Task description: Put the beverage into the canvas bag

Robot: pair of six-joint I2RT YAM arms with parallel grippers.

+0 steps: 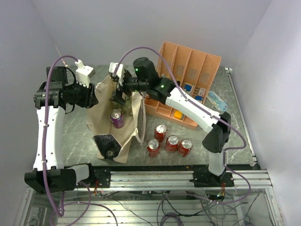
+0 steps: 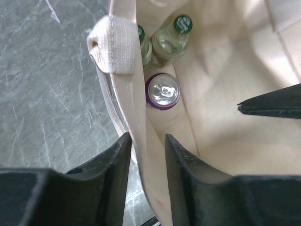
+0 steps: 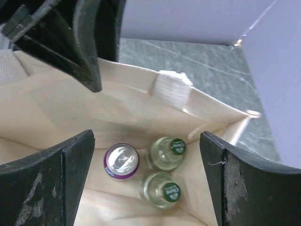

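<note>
While straddling the left rim of the canvas bag (image 1: 101, 120) with the left pincer (image 2: 146, 139) slightly parted, hanging the right pincer (image 3: 146, 136) spread wide over the open mouth. Standing inside by the left wall, just beside two green-capped bottles (image 2: 175, 37): the purple can (image 2: 162, 91), leaving open cloth rightward. Lettering too small for reading.

The marbled table (image 1: 75, 136) bears the canvas bag (image 1: 101, 123), four red cans (image 1: 172, 142) and an orange organizer (image 1: 188, 66).

Robot lab cell — plain white walls (image 1: 141, 28), aluminium rail frame (image 1: 188, 176), loose cables (image 1: 169, 207)
</note>
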